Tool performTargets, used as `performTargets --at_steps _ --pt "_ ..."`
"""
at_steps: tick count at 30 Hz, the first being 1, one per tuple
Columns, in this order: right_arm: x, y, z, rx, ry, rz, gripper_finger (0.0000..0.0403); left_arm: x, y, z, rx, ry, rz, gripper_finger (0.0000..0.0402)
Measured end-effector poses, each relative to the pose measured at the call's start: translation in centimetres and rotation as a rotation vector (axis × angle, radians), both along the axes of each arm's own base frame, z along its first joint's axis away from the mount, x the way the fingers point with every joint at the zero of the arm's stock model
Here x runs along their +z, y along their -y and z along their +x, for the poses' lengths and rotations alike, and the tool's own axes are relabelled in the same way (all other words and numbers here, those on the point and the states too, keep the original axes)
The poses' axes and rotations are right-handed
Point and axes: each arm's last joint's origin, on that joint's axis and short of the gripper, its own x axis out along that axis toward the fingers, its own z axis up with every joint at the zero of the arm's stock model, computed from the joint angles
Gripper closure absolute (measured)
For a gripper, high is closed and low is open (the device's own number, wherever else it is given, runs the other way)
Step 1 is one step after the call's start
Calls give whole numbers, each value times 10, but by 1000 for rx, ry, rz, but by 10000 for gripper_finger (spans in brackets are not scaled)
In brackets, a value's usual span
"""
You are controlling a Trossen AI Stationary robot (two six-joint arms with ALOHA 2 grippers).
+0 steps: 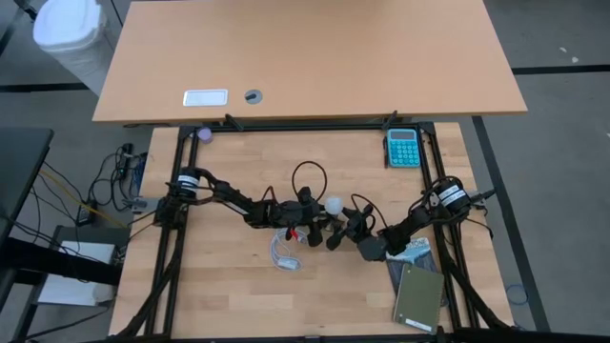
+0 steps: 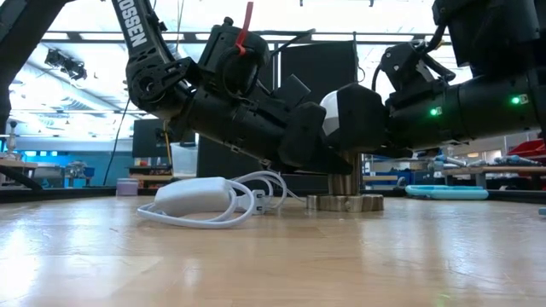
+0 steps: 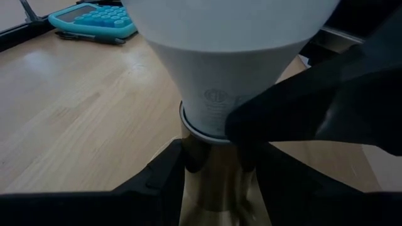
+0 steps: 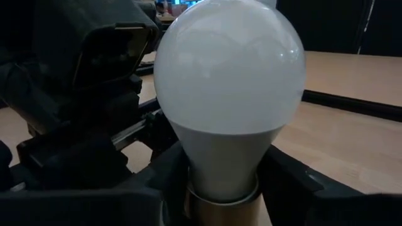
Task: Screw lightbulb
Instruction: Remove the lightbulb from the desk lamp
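Note:
The white lightbulb (image 1: 334, 204) stands upright on the metal socket barrel (image 2: 345, 182), which rises from the round grey socket disc (image 2: 345, 203) resting flat on the table. My left gripper (image 1: 322, 214) comes in from the table's left and is shut on the socket barrel (image 3: 210, 182) under the bulb (image 3: 232, 56). My right gripper (image 1: 341, 219) comes in from the right and is shut on the bulb's lower taper, with the frosted globe (image 4: 229, 69) above its fingers. My left gripper pinches the socket barrel just below the bulb's rim (image 3: 201, 157) between its two fingers, one on each side. The fingers come nearly level from the table's left. The socket stands upright on its disc on the table. My right gripper pinches the bulb's tapered neck (image 4: 220, 166) between its two fingers, just above the metal collar. The fingers come low from the table's right, across the neck. The bulb stands upright in the socket.
The socket's white cord (image 1: 286, 250) and its white block (image 2: 200, 198) lie on the table in front of the left gripper. A teal calculator (image 1: 402, 148) sits at the far right. An olive notebook (image 1: 419, 295) lies at the near right. A desk (image 1: 305, 57) stands beyond the far edge.

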Motion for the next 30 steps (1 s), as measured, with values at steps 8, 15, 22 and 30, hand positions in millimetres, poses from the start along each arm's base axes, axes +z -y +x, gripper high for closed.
performTargets --at_steps 8,15,22,30 --pt "-4 3 -8 56 -16 4 237 0 0 0 -24 -2 -9 231" --pt "-6 20 -30 266 -4 7 239 0 1 0 -78 -7 9 231" --pt "-9 46 -39 488 -35 -11 240 -1 0 0 -110 -12 7 231" --pt "-8 69 -44 714 -77 -19 237 -1 1 -1 -117 -16 9 231"
